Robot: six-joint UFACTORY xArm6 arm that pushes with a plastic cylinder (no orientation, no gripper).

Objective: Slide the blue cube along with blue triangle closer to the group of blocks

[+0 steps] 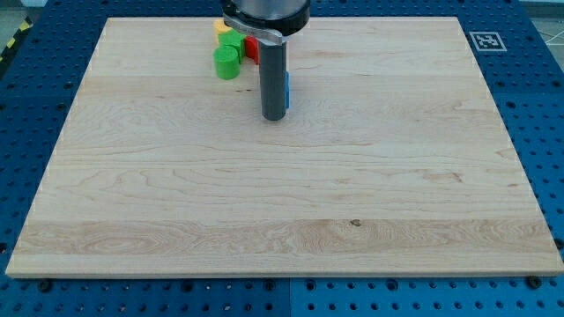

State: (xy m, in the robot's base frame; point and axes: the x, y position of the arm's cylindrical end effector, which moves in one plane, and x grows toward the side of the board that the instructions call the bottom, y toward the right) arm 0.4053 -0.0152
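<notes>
My rig carries no gripper, so there is nothing to close or release; it ends in a straight dark rod, and my tip (pixel 274 117) rests on the wooden board (pixel 423 211) in the upper middle of the view.

Task items: only a thin sliver of one blue block (pixel 287 91) shows, at the rod's right edge, just above the tip and seemingly touching the rod. Its shape cannot be made out, and I cannot tell whether it is the cube or the triangle. The other blue piece is not visible; the rod and the arm housing cover that area.

Group of blocks: it sits at the view's top, just left of the rod. A green cylinder (pixel 226 62) lies nearest the view's bottom, with a second green block (pixel 233 43) just above it. A yellow block (pixel 220 27) shows at the top left of the cluster, partly under the arm housing. A strip of a red block (pixel 252 47) shows between the green pieces and the rod. The blue sliver lies near the group, to its lower right.

Obstructions: the rod and housing hide the right side of the cluster and most of the blue material.

Surroundings: a blue perforated table (pixel 542 106) frames the board, with a black-and-white marker tag (pixel 487 40) at the upper right
</notes>
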